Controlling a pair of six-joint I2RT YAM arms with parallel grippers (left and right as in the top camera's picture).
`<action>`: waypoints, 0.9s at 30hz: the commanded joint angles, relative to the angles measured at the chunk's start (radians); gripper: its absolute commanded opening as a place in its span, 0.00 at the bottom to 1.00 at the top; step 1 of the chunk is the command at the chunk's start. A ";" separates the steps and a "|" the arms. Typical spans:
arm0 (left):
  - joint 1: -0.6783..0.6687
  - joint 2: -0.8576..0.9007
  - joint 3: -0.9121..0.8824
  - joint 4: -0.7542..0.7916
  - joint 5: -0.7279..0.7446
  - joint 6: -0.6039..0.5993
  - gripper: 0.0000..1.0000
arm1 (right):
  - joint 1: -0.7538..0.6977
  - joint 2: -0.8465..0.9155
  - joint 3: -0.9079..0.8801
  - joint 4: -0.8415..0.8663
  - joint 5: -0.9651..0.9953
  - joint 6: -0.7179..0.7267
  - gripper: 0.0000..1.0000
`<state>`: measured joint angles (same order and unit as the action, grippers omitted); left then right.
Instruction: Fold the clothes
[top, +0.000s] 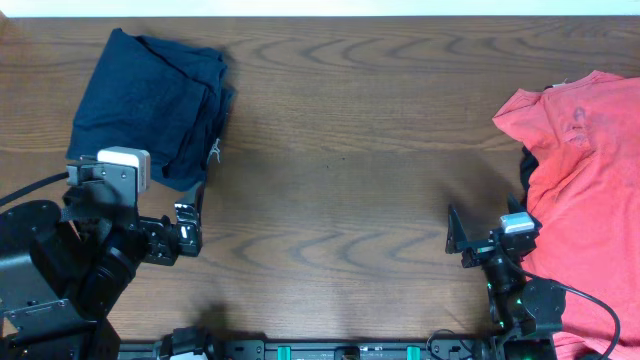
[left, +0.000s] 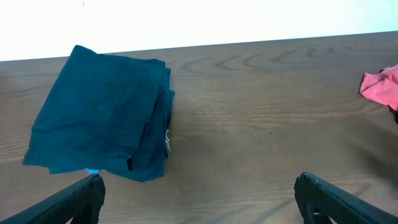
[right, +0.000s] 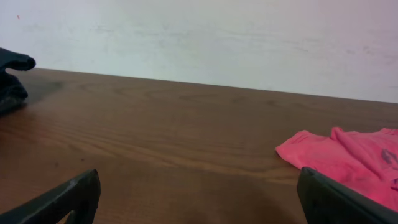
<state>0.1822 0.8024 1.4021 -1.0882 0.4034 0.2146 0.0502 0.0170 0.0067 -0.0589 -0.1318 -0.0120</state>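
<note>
A: Left gripper (left: 199, 186) and right gripper (right: 199, 186): both spread wide, empty.
B: Navy shorts (top: 150, 105) sit folded far left. We judge the red shirt (top: 585, 170), crumpled at the right edge, comes next: the right gripper must reach it and pinch a hem.
</note>
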 joint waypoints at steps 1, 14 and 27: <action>-0.002 0.000 0.005 0.003 -0.008 0.013 0.98 | 0.009 -0.003 -0.001 -0.004 -0.004 -0.011 0.99; -0.003 0.000 0.004 -0.010 -0.008 0.013 0.98 | 0.009 -0.003 -0.001 -0.004 -0.004 -0.011 0.99; -0.230 -0.050 -0.105 0.093 -0.135 0.017 0.98 | 0.009 -0.003 -0.001 -0.004 -0.004 -0.011 0.99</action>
<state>-0.0158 0.7837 1.3640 -1.0336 0.3328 0.2184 0.0502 0.0170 0.0067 -0.0589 -0.1318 -0.0120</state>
